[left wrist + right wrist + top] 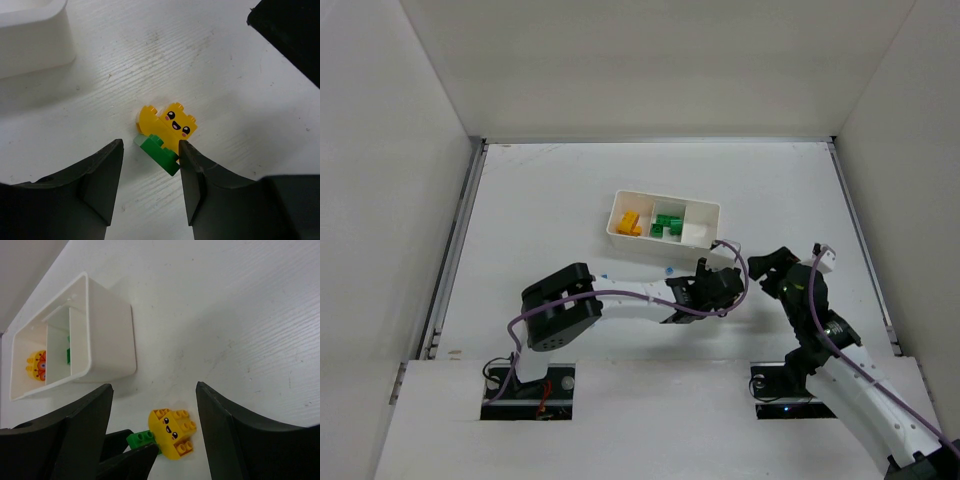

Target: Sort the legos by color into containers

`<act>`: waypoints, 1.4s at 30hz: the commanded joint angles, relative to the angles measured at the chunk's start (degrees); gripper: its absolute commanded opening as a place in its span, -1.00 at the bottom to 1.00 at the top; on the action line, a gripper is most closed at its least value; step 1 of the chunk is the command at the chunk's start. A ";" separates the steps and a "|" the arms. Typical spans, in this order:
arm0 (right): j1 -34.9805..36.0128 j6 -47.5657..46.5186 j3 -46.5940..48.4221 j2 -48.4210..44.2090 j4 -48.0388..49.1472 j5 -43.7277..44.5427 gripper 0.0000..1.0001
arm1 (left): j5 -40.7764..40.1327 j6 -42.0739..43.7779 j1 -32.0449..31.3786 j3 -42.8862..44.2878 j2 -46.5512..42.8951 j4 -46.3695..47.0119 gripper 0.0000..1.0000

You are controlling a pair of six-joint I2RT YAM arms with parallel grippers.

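A yellow-orange lego with a smiling face (169, 122) lies on the table joined to a green lego (160, 152). My left gripper (150, 147) is open around the green lego, whose end touches the right finger. Both legos show in the right wrist view: the yellow one (172, 432), the green one (140, 439). My right gripper (154, 390) is open and empty just above and beyond them. In the top view the left gripper (705, 290) and right gripper (767, 268) face each other. The white tray (712, 212) holds yellow-orange legos (631, 222) and green legos (667, 224).
A tiny light-blue lego (669, 270) lies on the table between the tray and the left arm. The tray's corner (35, 35) stands close to the left of the legos. White walls enclose the table on three sides.
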 commanded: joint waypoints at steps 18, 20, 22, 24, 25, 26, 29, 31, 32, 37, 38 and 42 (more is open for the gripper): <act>4.85 -1.24 0.91 3.79 6.02 -2.56 0.65 | -1.69 -5.00 4.94 -12.13 -12.90 4.96 -0.77; 6.95 -1.86 1.35 4.15 7.16 -3.70 0.73 | -1.08 -6.06 6.43 -15.38 -16.51 6.10 -0.78; 9.24 -2.21 1.88 4.59 9.17 -5.80 0.84 | -0.11 -7.20 7.92 -18.54 -20.46 7.07 -0.79; 10.56 -1.95 2.14 5.81 12.07 -8.17 0.90 | 1.12 -8.17 8.89 -21.09 -23.71 8.12 -0.79; 11.00 -1.51 2.32 6.60 13.82 -9.58 0.93 | 1.73 -8.52 9.25 -22.41 -25.30 8.83 -0.80; 11.36 -1.07 2.49 7.57 15.93 -11.25 0.96 | 2.17 -8.70 9.34 -23.82 -27.05 9.79 -0.80; 12.24 1.38 2.32 10.73 22.96 -14.95 0.99 | 1.92 -8.70 9.25 -28.04 -31.80 12.86 -0.80; 12.24 3.58 2.06 13.63 27.09 -16.18 1.00 | 1.65 -8.44 9.16 -30.59 -34.62 14.89 -0.80; 12.33 4.28 2.23 14.95 28.51 -16.71 1.00 | 1.65 -8.44 9.16 -31.56 -35.59 15.59 -0.80; 15.31 4.38 4.42 23.21 34.66 -17.85 0.99 | 1.56 -8.35 8.02 -33.41 -37.27 16.39 -0.80; 16.01 4.29 4.69 24.70 35.63 -17.85 0.96 | 1.56 -8.35 7.85 -33.50 -37.44 16.65 -0.80; 18.56 5.26 5.31 28.23 38.18 -17.77 0.82 | 1.48 -8.17 7.67 -33.94 -37.97 17.44 -0.80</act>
